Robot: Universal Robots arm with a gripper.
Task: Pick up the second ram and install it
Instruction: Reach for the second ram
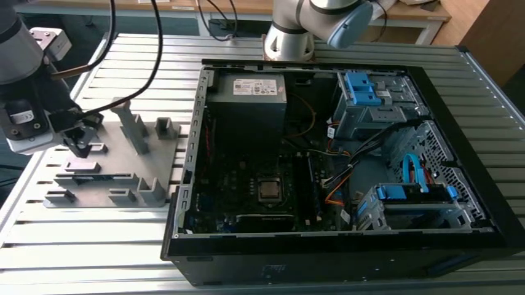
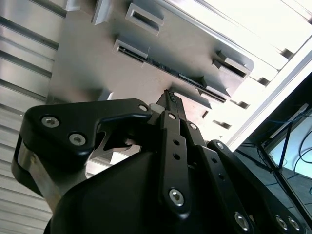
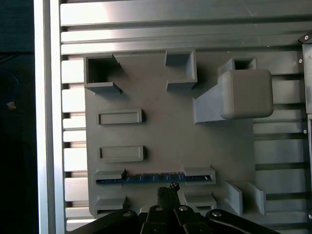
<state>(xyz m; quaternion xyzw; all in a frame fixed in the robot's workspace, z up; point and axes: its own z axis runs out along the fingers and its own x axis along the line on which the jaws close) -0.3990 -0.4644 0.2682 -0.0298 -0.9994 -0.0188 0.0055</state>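
Noted gripper (image 3: 168,188) with tips pressed together, empty, close over mid-length of ram (image 3: 153,179). Found ram standing on edge in two slotted blocks near an edge of grey plate (image 3: 161,122). Logged plate on table (image 1: 82,246) toward the exterior view's left edge, beside open case (image 1: 459,123).

robot lab, slatted aluminium bench (image 1: 82,246), opened pc case (image 1: 328,261)
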